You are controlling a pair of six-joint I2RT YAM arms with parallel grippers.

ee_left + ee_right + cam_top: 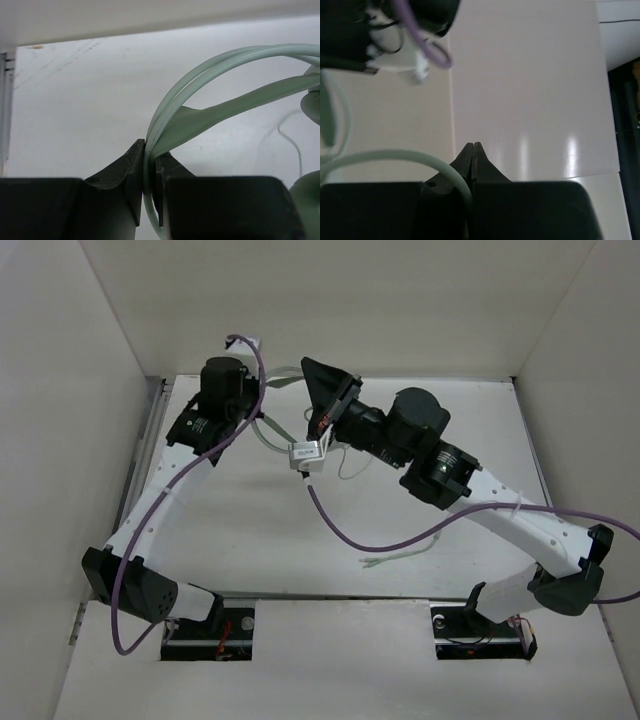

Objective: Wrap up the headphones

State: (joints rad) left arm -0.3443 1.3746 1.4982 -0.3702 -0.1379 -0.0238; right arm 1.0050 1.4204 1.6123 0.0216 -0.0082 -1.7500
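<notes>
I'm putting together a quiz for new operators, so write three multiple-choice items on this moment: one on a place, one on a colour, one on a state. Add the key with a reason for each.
1. Where does the left hand grip the headphones?
A) on the headband
B) on an earcup
C) on the cable's plug

2. What colour are the thick cables that run along the arms?
A) orange
B) purple
C) blue

3. How do the fingers of the right hand stand?
A) wide open
B) half open round an earcup
C) shut, tips together

Key:
1 A: the left wrist view shows the thin pale green band pinched between the two fingers.
2 B: the top view shows purple loops along both arms.
3 C: the right wrist view shows the two fingertips meeting with no gap.
</notes>
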